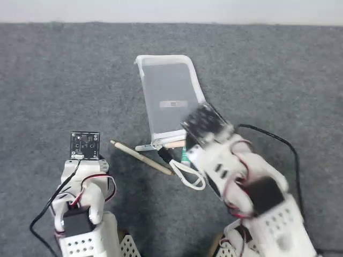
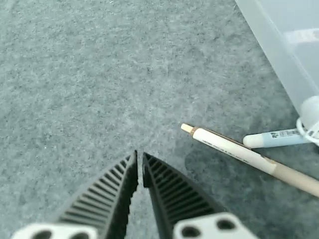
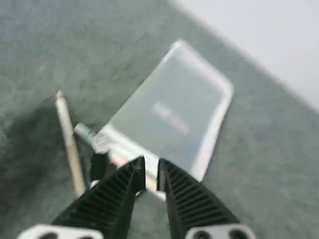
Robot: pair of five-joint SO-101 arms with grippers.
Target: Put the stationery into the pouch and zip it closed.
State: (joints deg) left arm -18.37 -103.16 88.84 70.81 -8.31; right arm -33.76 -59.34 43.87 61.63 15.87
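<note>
Left gripper [image 2: 140, 158]: jaws clenched, empty, over grey mat [image 1: 53, 80].
Right gripper [image 3: 150, 167]: jaws parted a crack, apparently empty (view blurred).
Pen [image 1: 142, 155] lay just ahead, blue-white marker [image 2: 276, 138] beside it. Judged light, stiff, smooth, prone to roll; take mid-barrel.
Clear pouch [image 1: 169, 96] flat beyond, mouth toward arms. Judged floppy, slick; take by rim.
</note>
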